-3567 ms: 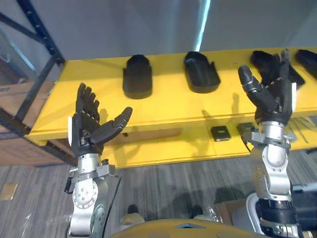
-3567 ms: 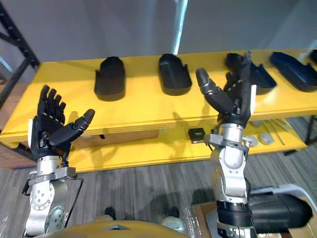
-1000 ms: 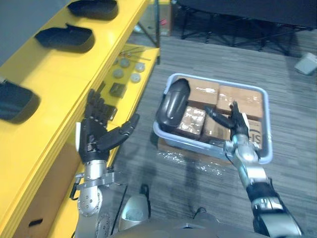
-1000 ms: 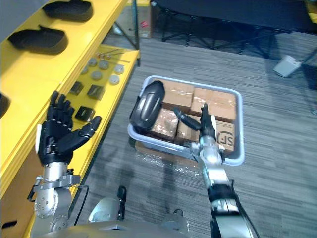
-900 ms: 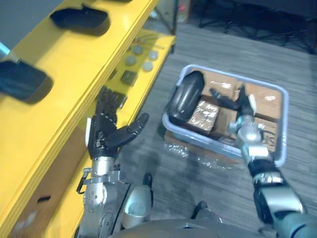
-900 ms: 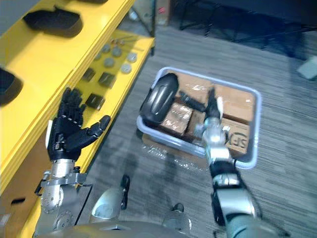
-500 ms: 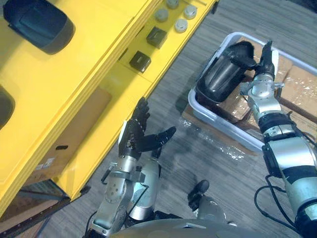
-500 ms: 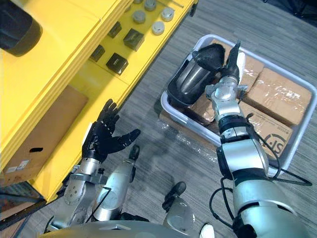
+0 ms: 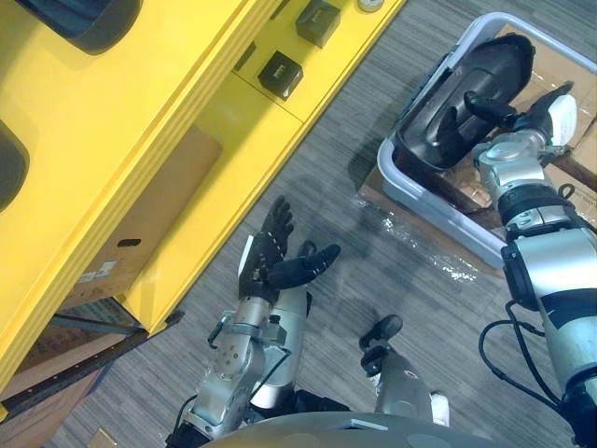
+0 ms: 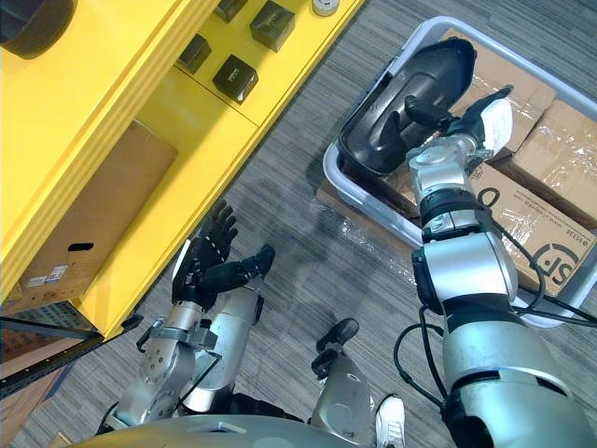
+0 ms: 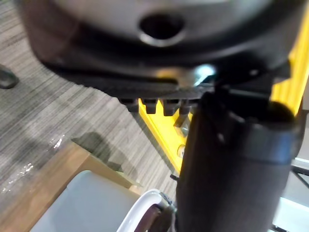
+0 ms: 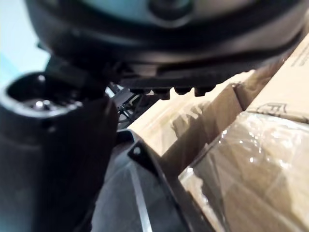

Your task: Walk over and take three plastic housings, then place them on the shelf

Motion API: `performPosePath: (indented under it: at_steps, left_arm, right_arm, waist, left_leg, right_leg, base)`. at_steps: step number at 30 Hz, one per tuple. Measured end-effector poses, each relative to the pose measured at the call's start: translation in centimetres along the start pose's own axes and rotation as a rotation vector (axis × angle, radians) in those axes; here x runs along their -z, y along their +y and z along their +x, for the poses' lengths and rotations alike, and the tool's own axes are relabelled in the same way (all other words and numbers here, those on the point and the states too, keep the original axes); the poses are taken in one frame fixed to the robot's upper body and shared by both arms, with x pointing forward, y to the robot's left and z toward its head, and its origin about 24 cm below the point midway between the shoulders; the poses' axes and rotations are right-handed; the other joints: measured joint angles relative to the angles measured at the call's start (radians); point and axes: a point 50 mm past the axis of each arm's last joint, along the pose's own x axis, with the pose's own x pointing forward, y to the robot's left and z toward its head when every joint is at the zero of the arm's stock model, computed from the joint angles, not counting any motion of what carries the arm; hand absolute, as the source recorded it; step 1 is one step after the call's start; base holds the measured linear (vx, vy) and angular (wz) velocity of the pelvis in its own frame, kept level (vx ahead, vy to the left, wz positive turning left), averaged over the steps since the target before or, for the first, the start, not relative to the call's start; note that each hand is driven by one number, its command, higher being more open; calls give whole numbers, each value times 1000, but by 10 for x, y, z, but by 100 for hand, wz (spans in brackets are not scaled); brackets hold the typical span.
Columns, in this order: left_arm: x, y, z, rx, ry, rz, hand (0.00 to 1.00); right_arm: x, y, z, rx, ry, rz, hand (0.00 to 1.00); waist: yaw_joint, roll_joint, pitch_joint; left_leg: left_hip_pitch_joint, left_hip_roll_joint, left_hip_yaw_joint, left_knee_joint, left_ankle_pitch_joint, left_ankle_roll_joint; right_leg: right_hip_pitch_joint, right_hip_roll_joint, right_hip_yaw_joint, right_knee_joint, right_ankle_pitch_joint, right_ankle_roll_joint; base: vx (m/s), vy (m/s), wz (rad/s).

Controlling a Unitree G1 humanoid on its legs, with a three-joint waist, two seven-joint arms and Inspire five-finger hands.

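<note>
Down close to you, your left hand [image 9: 278, 257] hangs over the grey floor [image 9: 326, 159] with its fingers spread and straight, holding nothing. So that one's just idle.

Further out, your right hand [image 9: 504, 119] is reaching into the pale bin [image 9: 420, 201]. Its thumb is over the hollow of the black plastic housing [image 9: 485, 70], but its fingers are outside it, and they look straight rather than curled, so I'd call it touching, not gripping. The housing leans on the bin rim on the side away from that hand's wrist, sitting on the wrapped cartons [image 10: 550, 149] that are also in the bin.

Well past your left hand is the yellow shelf [image 9: 140, 121]. Its top board already has dark housings [image 9: 84, 19] on it, at least two partly in frame. There are small black boxes [image 9: 280, 72] on the lower board.

Progress-wise, my guess is you're mid-task. Some housings look placed, but I can't tell how many of the three those are. The one in the bin isn't lifted yet. You'd need to close on its edge, lift it out, turn back to the shelf and set it down on a free bit of the top board.
</note>
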Motion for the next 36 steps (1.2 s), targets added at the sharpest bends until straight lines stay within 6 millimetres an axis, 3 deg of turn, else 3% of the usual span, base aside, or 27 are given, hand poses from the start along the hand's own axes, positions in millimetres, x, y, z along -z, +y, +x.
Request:
performPosePath:
  at_steps: [4,6,11,18,28,31,36]
  left_arm:
    - [0,-4,-1,0,-5,-11,100]
    - [1,-4,-1,-6,-4,-11,100]
    - [-1,-1,1,-19,-10,-3,100]
    - [-8,11,6,-68,-29,25,100]
    - [-24,32,6,-105,-71,83,100]
    - [-25,39,3,-110,-67,99,100]
    - [-39,47,2,-56,-112,160,100]
  right_arm:
    - [5,1,1,-20,11,-64,0]
    - [12,1,2,-48,2,-192,0]
    - [17,-28,19,-59,-2,-416,0]
    - [34,-28,21,-173,67,-580,0]
    - [63,-23,17,-194,63,-584,0]
    - [62,-21,16,-142,-1,-571,0]
    - [43,-14,8,-36,-217,-489,0]
  waist:
    - [-3,0,0]
    - [-3,1,1]
    - [-1,1,1]
    - [0,-1,3]
    - [-3,-34,22]
    - [-6,-41,23]
    - [-21,-68,26]
  left_leg:
    - [7,2,7,-29,18,-3]
    - [21,4,9,-55,31,-6]
    - [40,16,-5,-114,65,-17]
    - [63,26,-14,-153,88,-22]
    - [122,38,-15,-223,133,-28]
    - [145,44,-4,-258,152,-27]
    - [192,61,30,-282,162,-29]
  right_leg:
    - [-14,-2,8,4,-1,-1]
    - [-14,-2,10,8,-3,-5]
    - [-15,9,-11,20,-14,-21]
    - [-14,16,-16,39,-21,-32]
    - [2,18,-16,73,-40,-42]
    - [3,20,-9,75,-38,-41]
    - [16,31,24,73,-36,-41]
  base:
    - [-38,1,-5]
    - [-48,-11,-3]
    - [-64,-29,8]
    - [-28,-27,3]
    - [-72,-32,1]
    - [-76,-42,-10]
    - [-46,-68,-18]
